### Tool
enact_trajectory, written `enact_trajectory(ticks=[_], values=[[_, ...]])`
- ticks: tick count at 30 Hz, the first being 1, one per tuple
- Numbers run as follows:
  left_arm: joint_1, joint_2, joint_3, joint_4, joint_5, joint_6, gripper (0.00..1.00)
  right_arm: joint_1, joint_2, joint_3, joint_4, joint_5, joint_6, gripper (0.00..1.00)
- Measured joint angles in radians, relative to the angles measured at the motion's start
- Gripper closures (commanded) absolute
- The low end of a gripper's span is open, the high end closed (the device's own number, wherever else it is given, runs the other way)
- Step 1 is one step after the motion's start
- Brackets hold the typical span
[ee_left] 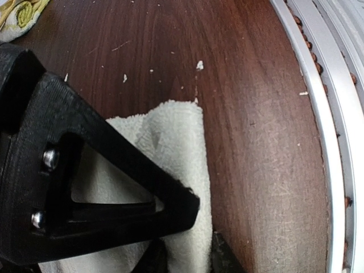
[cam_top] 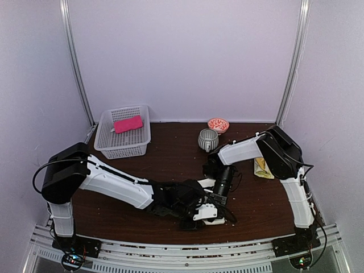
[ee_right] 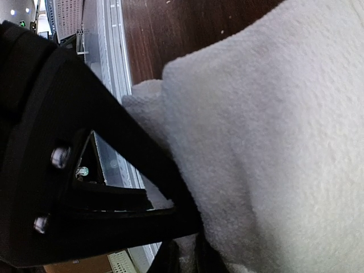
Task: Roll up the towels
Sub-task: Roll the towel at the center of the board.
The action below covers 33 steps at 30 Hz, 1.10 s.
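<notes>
A cream-white towel [cam_top: 206,212] lies bunched near the table's front edge, between both grippers. My left gripper [cam_top: 195,215] comes in from the left. In the left wrist view its jaws [ee_left: 205,239] pinch the towel's folded edge [ee_left: 179,142], and cloth fills the gap between them. Reaching down from the right, my right gripper [cam_top: 219,205] is shut on another part of the same towel [ee_right: 273,131]; a thin fold is caught at its jaws [ee_right: 190,244]. A bright pink towel [cam_top: 128,123] lies in the white basket [cam_top: 108,145]. A yellowish towel [cam_top: 261,168] sits at the right.
A striped grey cup [cam_top: 207,139] and a small red-and-white bowl [cam_top: 218,124] stand at the back centre. The metal rail [ee_left: 318,114] runs along the table's front edge, close to the cream towel. The yellowish towel [ee_left: 20,14] shows in the left wrist view's corner.
</notes>
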Motion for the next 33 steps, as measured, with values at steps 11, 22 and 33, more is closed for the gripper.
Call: enact_trajectory(ticks=[11, 22, 33], values=[[0.000, 0.006, 0.021, -0.025, 0.043, -0.042, 1.00, -0.029, -0.186, 0.019, 0.064, 0.145, 0.050, 0.64], [0.154, 0.084, 0.064, -0.017, 0.451, -0.272, 1.00, -0.249, -0.770, 0.045, 0.393, 0.236, 0.269, 0.59], [0.240, 0.265, 0.232, -0.042, 0.788, -0.466, 1.00, -0.039, -1.027, -0.231, 0.496, 0.159, 0.156, 0.68]])
